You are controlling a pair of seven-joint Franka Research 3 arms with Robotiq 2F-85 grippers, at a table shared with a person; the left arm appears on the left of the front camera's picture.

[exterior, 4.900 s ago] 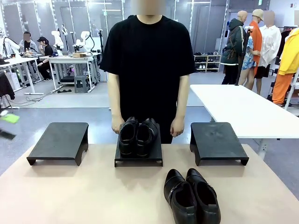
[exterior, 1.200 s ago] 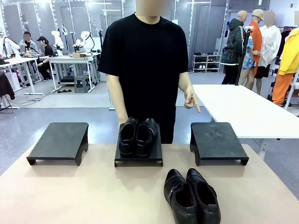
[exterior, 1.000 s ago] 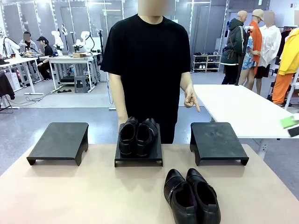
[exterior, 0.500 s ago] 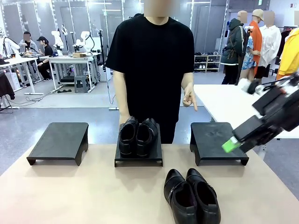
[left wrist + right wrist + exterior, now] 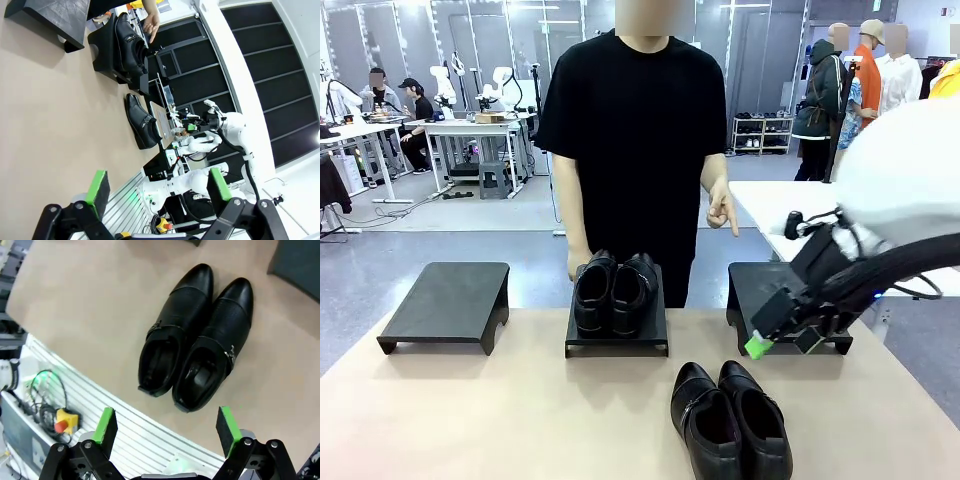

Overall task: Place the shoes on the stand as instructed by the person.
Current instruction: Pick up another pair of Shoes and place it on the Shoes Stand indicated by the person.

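The left gripper (image 5: 157, 186) is seen in its own wrist view with the jaws spread and nothing between them, held high above the table (image 5: 470, 420) and well apart from the shoes. At the left of the front view the left stand (image 5: 445, 300) is left bare. On the middle stand (image 5: 617, 342) one buckle pair (image 5: 615, 290) is set side by side, untouched across the pictures. Just right of centre, on the near part of the table, the other buckle pair (image 5: 730, 420) is lying where it was seen five seconds ago, toes toward the person (image 5: 635, 130). Two things have changed. The person's hand (image 5: 722, 210), earlier lowered at the table edge, has been raised and its forefinger is pointed down toward the right stand (image 5: 760, 285). Within the last second the right gripper (image 5: 783, 343) has been brought in from the right and is now held high in front of that stand, above and just beside the pair on the table. Its jaws are spread wide with nothing gripped, and the pair is framed between them in the right wrist view. It is judged that the right stand has been indicated as the destination and that a grasp is being prepared but has not yet been made. No brand, label or writing can be read on the shoes or stands; the red button (image 5: 61, 425) at the table edge carries no legible text.
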